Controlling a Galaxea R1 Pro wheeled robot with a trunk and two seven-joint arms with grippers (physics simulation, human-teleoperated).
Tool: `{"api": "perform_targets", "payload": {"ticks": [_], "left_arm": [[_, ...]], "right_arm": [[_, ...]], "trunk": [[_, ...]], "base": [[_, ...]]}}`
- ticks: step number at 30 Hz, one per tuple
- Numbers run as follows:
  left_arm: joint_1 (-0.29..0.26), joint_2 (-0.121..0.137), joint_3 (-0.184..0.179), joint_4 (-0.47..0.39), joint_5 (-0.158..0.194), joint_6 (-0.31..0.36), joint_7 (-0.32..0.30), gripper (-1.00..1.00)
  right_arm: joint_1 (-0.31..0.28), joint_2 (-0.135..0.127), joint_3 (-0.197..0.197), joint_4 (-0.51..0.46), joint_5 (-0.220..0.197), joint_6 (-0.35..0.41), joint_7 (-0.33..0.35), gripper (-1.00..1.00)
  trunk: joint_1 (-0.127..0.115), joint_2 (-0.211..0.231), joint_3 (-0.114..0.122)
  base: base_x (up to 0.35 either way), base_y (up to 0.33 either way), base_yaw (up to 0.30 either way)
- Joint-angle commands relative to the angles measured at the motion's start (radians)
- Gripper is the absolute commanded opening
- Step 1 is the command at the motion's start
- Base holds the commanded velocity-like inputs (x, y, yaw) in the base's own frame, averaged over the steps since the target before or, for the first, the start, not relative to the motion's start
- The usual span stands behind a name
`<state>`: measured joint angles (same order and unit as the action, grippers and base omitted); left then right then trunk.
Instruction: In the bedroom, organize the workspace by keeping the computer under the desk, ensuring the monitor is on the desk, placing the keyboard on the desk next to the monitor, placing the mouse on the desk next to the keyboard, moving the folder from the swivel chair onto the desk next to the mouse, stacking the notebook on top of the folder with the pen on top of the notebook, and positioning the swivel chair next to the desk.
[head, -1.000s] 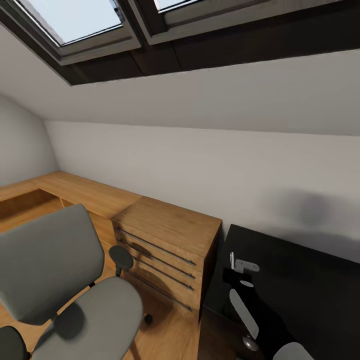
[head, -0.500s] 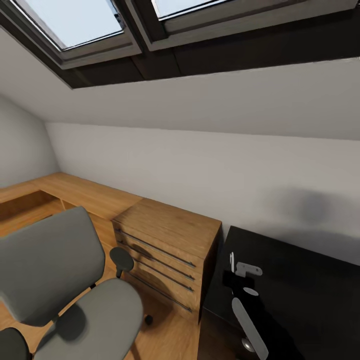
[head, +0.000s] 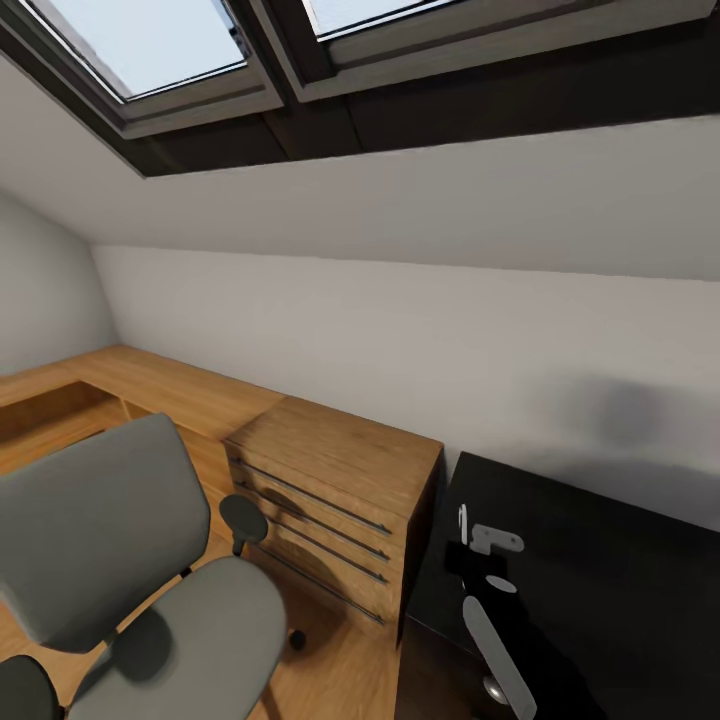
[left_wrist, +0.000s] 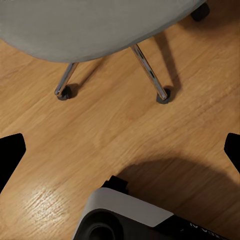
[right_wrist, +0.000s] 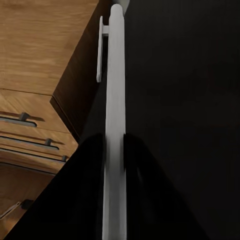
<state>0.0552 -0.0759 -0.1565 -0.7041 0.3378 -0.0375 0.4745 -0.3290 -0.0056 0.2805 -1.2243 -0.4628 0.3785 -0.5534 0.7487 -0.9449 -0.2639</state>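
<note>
The right claw (right_wrist: 114, 150) stayed clamped on the pen (right_wrist: 114, 120) above the black tabletop (head: 600, 580). The swivel chair (head: 130, 570) had not shifted at lower left. The left claw was wide open.

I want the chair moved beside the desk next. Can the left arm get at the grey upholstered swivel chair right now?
Probably yes. The left gripper hangs open above the wooden floor, with the grey upholstered swivel chair just ahead, seat and metal legs in plain sight, and nothing between them.
</note>
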Motion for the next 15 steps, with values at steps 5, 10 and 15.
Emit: {"api": "perform_targets", "payload": {"ticks": [5,10,15], "left_arm": [[0.0,0.001,-0.004,-0.002,0.011,-0.004,0.006,1.0],[0.0,0.001,-0.003,-0.002,0.012,-0.004,0.006,1.0],[0.0,0.001,-0.003,-0.002,0.011,-0.004,0.006,1.0]], "right_arm": [[-0.001,-0.001,0.002,-0.001,-0.007,0.003,-0.007,-1.0],[-0.001,-0.001,0.001,-0.001,-0.007,0.002,-0.007,-1.0],[-0.001,0.0,-0.001,-0.001,-0.006,0.002,-0.007,-1.0]], "trunk": [[0.0,-0.001,0.001],[0.0,-0.001,0.003],[0.0,-0.001,0.004]], "base": [[-0.107,0.0,-0.102],[-0.286,0.0,-0.235],[-0.327,0.0,-0.144]]}}
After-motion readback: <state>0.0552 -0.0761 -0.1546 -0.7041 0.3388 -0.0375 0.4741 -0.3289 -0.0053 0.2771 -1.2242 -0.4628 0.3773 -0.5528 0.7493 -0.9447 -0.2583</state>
